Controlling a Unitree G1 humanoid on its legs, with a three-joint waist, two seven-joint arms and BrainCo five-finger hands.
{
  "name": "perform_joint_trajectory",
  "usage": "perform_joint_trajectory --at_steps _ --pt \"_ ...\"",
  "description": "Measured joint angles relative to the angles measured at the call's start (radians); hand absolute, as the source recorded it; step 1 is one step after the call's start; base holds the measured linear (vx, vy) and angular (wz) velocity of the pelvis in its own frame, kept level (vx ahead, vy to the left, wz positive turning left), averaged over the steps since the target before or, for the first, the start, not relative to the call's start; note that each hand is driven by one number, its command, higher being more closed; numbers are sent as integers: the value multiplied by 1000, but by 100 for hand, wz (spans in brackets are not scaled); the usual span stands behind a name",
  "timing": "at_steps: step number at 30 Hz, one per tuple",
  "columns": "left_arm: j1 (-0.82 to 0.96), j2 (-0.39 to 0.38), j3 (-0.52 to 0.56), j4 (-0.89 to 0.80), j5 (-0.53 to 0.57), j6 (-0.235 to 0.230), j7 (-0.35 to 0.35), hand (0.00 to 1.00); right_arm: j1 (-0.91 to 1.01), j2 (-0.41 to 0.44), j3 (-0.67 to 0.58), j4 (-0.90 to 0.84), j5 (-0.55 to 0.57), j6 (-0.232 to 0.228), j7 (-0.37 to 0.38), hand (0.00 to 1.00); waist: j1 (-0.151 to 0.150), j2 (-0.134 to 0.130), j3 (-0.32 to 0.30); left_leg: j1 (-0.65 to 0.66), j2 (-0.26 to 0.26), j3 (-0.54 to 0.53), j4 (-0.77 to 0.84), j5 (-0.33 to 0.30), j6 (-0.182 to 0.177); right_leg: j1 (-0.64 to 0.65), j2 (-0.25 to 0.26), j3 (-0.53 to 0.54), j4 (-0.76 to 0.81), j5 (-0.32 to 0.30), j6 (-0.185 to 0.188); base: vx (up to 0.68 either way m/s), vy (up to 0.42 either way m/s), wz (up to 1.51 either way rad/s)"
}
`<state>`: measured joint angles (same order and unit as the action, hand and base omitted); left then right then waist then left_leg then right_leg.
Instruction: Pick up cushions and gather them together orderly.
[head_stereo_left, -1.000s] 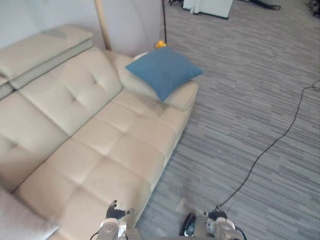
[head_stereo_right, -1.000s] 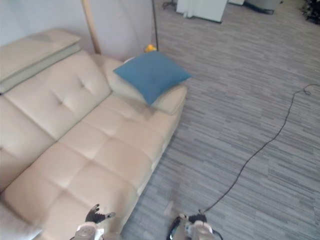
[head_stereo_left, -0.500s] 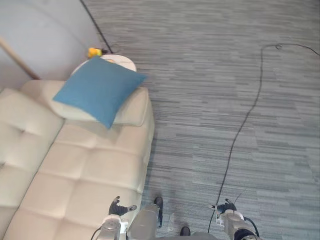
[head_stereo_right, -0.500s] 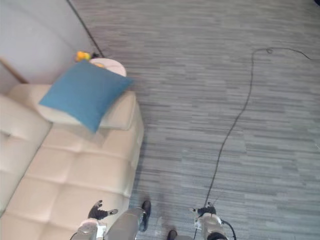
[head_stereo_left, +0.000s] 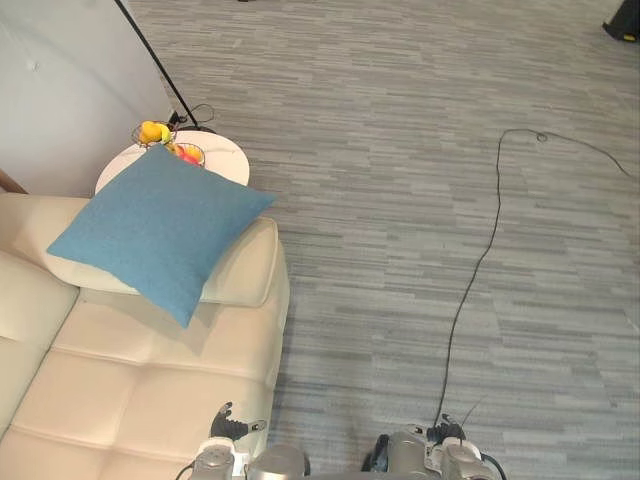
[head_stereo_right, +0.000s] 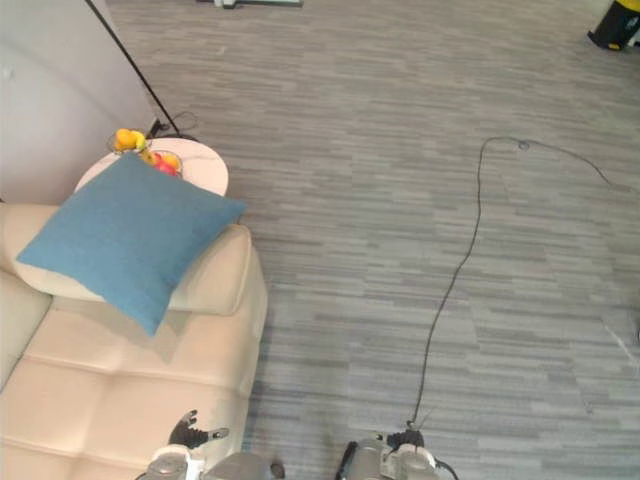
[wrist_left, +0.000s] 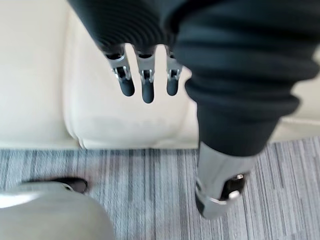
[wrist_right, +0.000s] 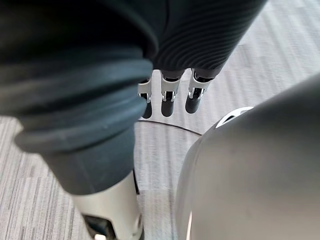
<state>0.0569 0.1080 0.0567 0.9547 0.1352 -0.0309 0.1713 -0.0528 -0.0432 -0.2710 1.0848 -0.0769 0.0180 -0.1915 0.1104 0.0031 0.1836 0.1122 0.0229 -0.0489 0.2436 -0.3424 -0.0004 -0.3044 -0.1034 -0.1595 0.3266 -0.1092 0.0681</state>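
The blue cushion (head_stereo_left: 155, 230) lay tilted on the sofa's (head_stereo_left: 150, 385) armrest (head_stereo_left: 245, 278), far off to my left and well apart from both hands. My left hand (head_stereo_left: 228, 430) hung over the sofa's near edge, fingers (wrist_left: 147, 82) straight, slightly spread, holding nothing. My right hand (head_stereo_left: 447, 436) hung over the floor (head_stereo_left: 420, 200), fingers (wrist_right: 168, 100) straight too.

Cream sofa (head_stereo_left: 150, 385), round white side table (head_stereo_left: 222, 160), perhaps fruit (head_stereo_left: 152, 131), grey carpet (head_stereo_left: 400, 200)
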Motion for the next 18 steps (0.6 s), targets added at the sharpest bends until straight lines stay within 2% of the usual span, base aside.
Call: perform_joint_trajectory --at_steps 1,2,3,4,5,6,7,9,11,12,13,14,15,16,17,18 --pt "2 -5 3 7 0 1 0 0 2 -15 0 -3 -1 -3 1 0 -7 11 -10 23 19 -31 3 -17 -17 -3 19 4 42 42 -36 419 -275 35" --pt "5 -20 3 8 0 -3 0 0 -2 -29 0 0 -2 -4 2 0 0 32 -25 4 45 -54 55 -14 -22 6 33 -16 50 3 -56 429 -272 30" --pt "5 -25 3 8 0 -3 0 0 -5 -30 0 2 -2 -3 2 0 0 38 -26 -11 50 -63 89 -14 -23 11 36 -26 49 -5 -59 503 -301 33" --pt "2 -32 27 7 -1 -5 -1 0 -7 -36 0 0 -2 -3 2 0 -2 53 -23 -93 57 -86 272 4 -53 46 47 -62 38 -32 -72 320 -213 39" --pt "-1 -39 41 7 -2 -4 -1 0 -6 -37 0 0 -2 -2 2 0 -6 58 -20 -129 58 -92 346 23 -69 63 49 -74 31 -40 -78 385 -253 60" --pt "-8 -51 69 -3 -8 -3 -1 0 6 -35 1 1 -1 1 0 0 -6 62 -7 -227 65 -84 566 131 -74 126 58 -98 0 -51 -88 356 -162 50" --pt "-5 -47 76 -14 -23 -7 -2 0 12 -29 9 3 0 3 -1 0 9 50 8 -307 103 -26 733 133 -51 207 65 -110 -42 -62 -104 425 -182 39" --pt "-5 -41 72 -22 -30 -8 -2 0 11 -17 4 5 1 1 -4 0 14 38 15 -372 122 47 768 95 -39 289 59 -135 -95 -64 -107 352 -105 22" --pt "-6 -28 57 -22 -30 -9 -2 0 6 -20 0 4 1 1 -6 0 14 33 13 -428 122 114 653 77 -31 355 43 -176 -166 -63 -95 288 -34 32" --pt "-8 -22 36 -23 -29 -10 -2 0 7 -24 0 1 9 0 -8 0 13 34 12 -443 119 160 496 82 -23 383 34 -216 -207 -63 -77 293 49 59" --pt "-16 -17 21 -21 -26 -10 -3 0 12 -28 0 1 14 1 -9 0 13 37 12 -451 113 221 309 125 -10 421 31 -255 -240 -67 -54 318 73 69" --pt "-19 -17 20 -19 -25 -9 -4 0 15 -28 0 1 17 1 -9 0 12 37 11 -457 107 241 244 150 -10 432 30 -271 -251 -69 -45 366 119 84" --pt "-21 -16 16 -15 -24 -8 -4 0 18 -38 0 1 20 1 -11 0 12 37 11 -455 92 281 118 232 -3 451 28 -301 -258 -83 -21 314 118 68" --pt "-25 -12 14 -10 -23 -9 -4 0 13 -36 -1 4 22 0 -13 0 15 36 10 -451 79 290 96 306 28 464 22 -302 -255 -98 3 551 202 74" --pt "-29 12 6 -1 -20 -7 -4 0 -3 -18 0 10 29 0 -13 0 26 -12 12 -448 35 290 88 286 40 463 -13 -303 -254 -91 19 400 141 44" --pt "-29 18 5 3 -20 -6 -4 0 -8 -15 0 10 29 0 -13 0 29 -22 11 -449 27 290 92 276 43 465 -21 -302 -253 -90 22 537 189 31"
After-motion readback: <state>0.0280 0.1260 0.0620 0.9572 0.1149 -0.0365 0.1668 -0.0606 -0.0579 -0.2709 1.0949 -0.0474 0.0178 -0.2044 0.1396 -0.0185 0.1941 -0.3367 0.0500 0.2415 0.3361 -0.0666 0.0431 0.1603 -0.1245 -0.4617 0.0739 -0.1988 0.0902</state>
